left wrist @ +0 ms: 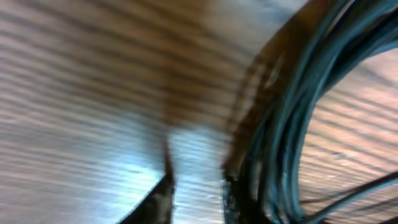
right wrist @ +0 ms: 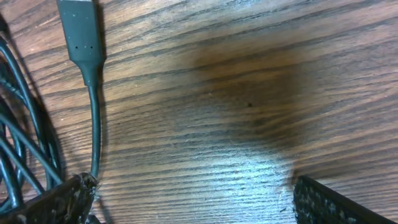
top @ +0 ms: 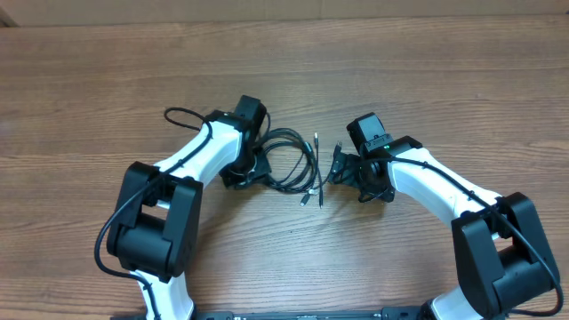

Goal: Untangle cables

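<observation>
The cables (top: 292,162) lie as a loose coil of thin black cords at the middle of the wooden table (top: 89,80), with small plug ends (top: 308,197) pointing toward the front. My left gripper (top: 242,172) sits low at the coil's left edge. In the blurred left wrist view its fingers (left wrist: 163,200) stand a narrow gap apart with bare wood between them, and the cables (left wrist: 292,124) run just outside the right finger. My right gripper (right wrist: 193,205) is wide open over bare wood at the coil's right side. One cable (right wrist: 93,124) with a plug (right wrist: 81,31) runs down to its left finger (right wrist: 56,202).
A thicker black arm cable (top: 178,116) loops out behind the left arm. Both white arms (top: 436,182) reach in from the near edge and flank the coil. Bare wood surrounds it on the far side.
</observation>
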